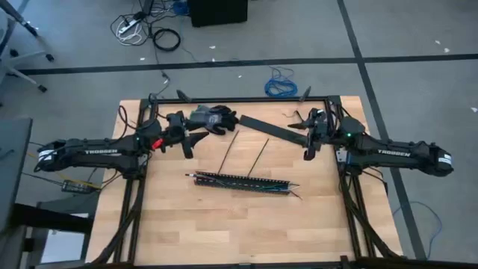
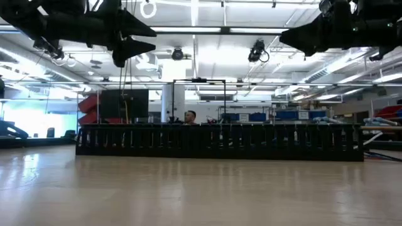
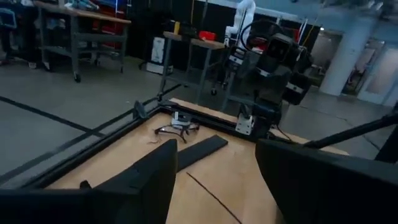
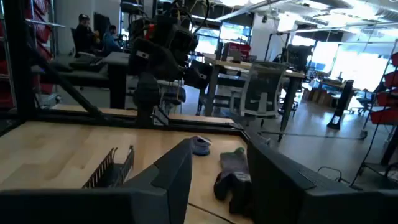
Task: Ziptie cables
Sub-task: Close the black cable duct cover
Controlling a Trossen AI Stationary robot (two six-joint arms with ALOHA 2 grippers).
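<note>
cables lie in a comb-like black holder at mid-table, both arms raised behind it

high view: the cables [image 1: 293, 189] are thin dark strands running along a long black toothed holder [image 1: 237, 182] in the middle of the wooden table [image 1: 224, 232], their ends trailing off its right end. two thin black strips [image 1: 228, 152] lie slanted just behind it, their near ends at its rear edge. the left gripper [image 1: 193, 142] and the right gripper [image 1: 305, 142] sit near the far edge, well apart, each with fingers spread and nothing between them. a dark glove [image 1: 212, 117] and a flat black bar [image 1: 270, 128] lie between them.

low view: the holder [image 2: 220, 142] spans the tabletop; a workshop with bright ceiling lights lies behind.

left wrist view: the strands near the far corner are possibly loose wires [image 3: 175, 130].

right wrist view: the glove [image 4: 231, 176] sits just beyond the spread fingers [image 4: 177, 168].
</note>
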